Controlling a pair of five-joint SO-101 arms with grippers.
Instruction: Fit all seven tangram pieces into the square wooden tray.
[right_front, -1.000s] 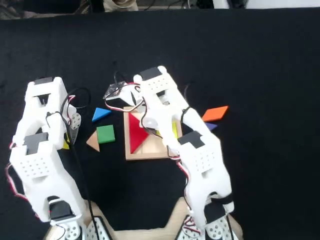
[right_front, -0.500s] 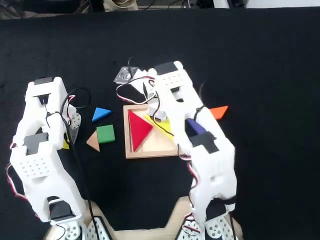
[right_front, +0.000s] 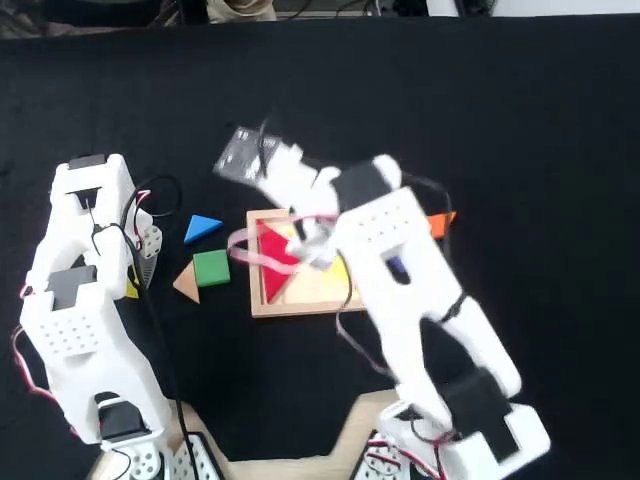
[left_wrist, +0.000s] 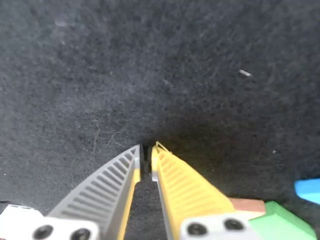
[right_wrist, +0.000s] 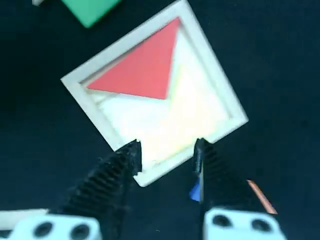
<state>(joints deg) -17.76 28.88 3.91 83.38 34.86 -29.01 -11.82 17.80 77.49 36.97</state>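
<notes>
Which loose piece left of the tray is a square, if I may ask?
The green piece; the blue piece and tan piece beside it are triangles.

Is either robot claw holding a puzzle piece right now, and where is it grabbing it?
No, nothing is held. The left claw is shut with nothing in it, and the right claw is open above the wooden tray, empty.

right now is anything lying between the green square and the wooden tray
Nothing visible lies on the cloth between the green square and the rim of the tray. The right arm hangs over the tray, though, with the right gripper open above it, and the red triangle fills the tray's side nearest the square.
</notes>
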